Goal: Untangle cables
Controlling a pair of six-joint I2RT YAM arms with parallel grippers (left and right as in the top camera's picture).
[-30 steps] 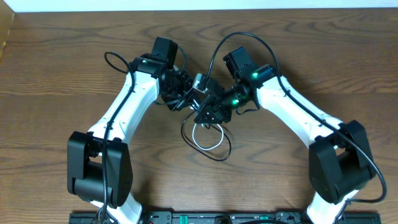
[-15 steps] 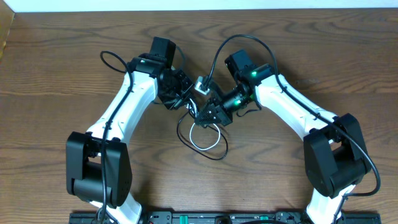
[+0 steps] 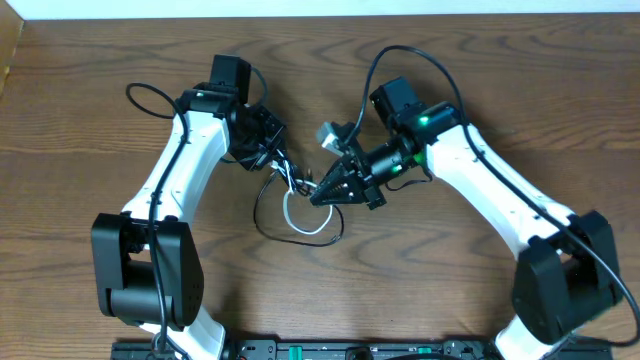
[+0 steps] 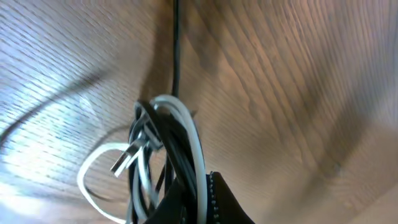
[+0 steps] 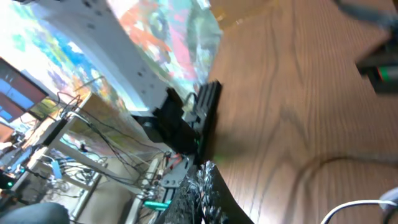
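The cables (image 3: 293, 222) are a tangle of one white loop and thin black cords on the wooden table, between the two arms. My left gripper (image 3: 278, 166) is at the tangle's upper left. In the left wrist view it (image 4: 198, 200) is shut on a bunch of white and black strands (image 4: 181, 134), and a plug end (image 4: 124, 159) hangs free. My right gripper (image 3: 318, 194) is above the tangle's right side. In the right wrist view its fingers (image 5: 203, 200) are pressed together on nothing. A white cable (image 5: 359, 209) shows at the lower right.
Thick black arm cords (image 3: 400, 55) arc off the left arm (image 3: 143, 93) and over the right arm. The table's far edge (image 3: 320, 14) meets a white wall. A black base rail (image 3: 320, 350) runs along the near edge.
The left arm has swung left and pulled the tangle left with it. The right gripper has risen.
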